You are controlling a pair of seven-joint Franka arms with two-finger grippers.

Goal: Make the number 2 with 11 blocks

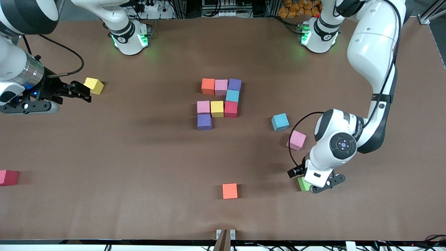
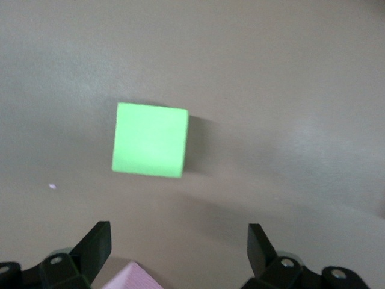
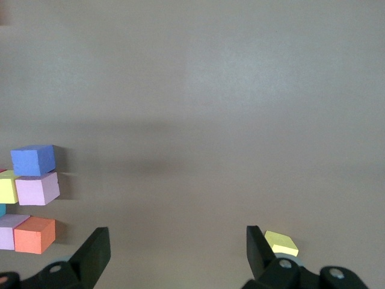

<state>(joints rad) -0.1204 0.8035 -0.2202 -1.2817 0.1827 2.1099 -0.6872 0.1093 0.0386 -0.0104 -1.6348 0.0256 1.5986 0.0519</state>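
Nearest the front camera, the left gripper point(image 1: 315, 183) hung with its fingers spread wide over the green block point(image 2: 150, 139), holding nothing. Farther off, mid-table, eight touching blocks point(image 1: 218, 101) formed the unfinished number 2. The right gripper point(image 1: 84, 93), also wide open and empty, waited beside a lone yellow block point(image 1: 94, 85).

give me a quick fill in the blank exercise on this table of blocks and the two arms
1. The left pincer hangs open over the ____ block.
2. The half-built figure in the middle of the table counts ____ blocks.
3. The right pincer is open beside a loose ____ block.
4. The loose block nearest the front camera is ____.

Missing words: green; eight; yellow; orange
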